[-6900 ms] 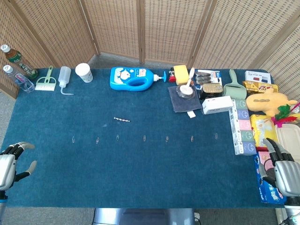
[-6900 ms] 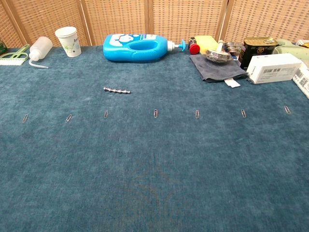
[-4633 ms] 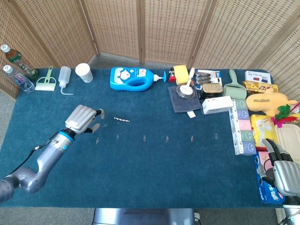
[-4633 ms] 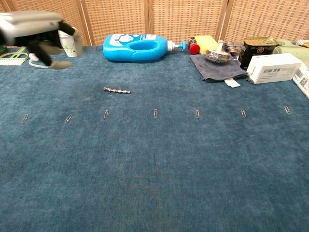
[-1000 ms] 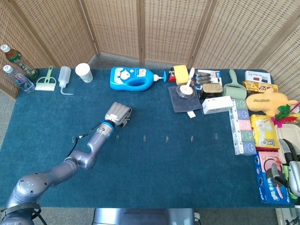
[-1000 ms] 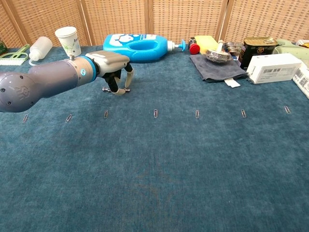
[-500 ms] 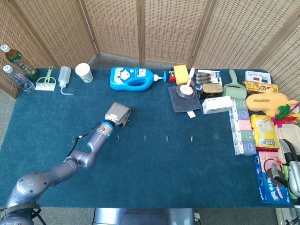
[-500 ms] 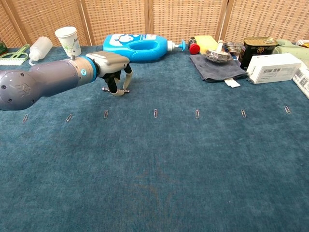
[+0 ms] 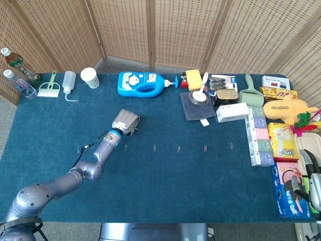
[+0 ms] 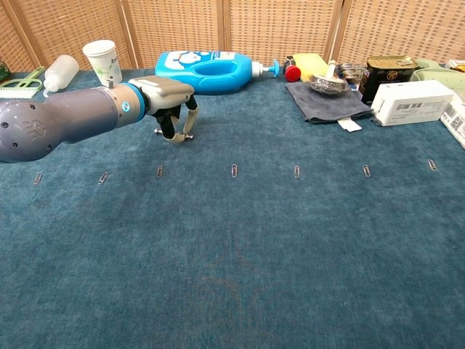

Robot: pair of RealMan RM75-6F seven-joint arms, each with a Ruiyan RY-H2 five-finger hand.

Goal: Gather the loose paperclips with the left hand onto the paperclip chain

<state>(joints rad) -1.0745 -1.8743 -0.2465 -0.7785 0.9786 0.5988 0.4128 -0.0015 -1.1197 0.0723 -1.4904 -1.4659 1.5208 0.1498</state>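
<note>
The paperclip chain [image 10: 158, 132] lies on the blue cloth, mostly hidden under my left hand [image 10: 168, 95]. The hand's fingertips [image 10: 188, 134] reach down around the chain and appear to pinch it. In the head view the left hand [image 9: 125, 121] covers the chain completely. Several loose paperclips lie in a row nearer me, among them one [image 10: 159, 171] just in front of the hand, another [image 10: 234, 171] to its right and a third [image 10: 103, 177] to its left. My right hand [image 9: 313, 182] rests at the table's right front corner, holding nothing, its fingers apart.
A blue detergent bottle [image 10: 207, 72] lies behind the left hand, with a paper cup [image 10: 101, 61] and squeeze bottle [image 10: 60, 72] further left. A grey cloth [image 10: 325, 101], a tin, boxes and packets crowd the right side. Blue cloth [image 10: 240, 254] covers the table.
Since a second ago the left hand has stayed on the chain, shifting very slightly up and away from me. The loose paperclips and the right hand have not moved.
</note>
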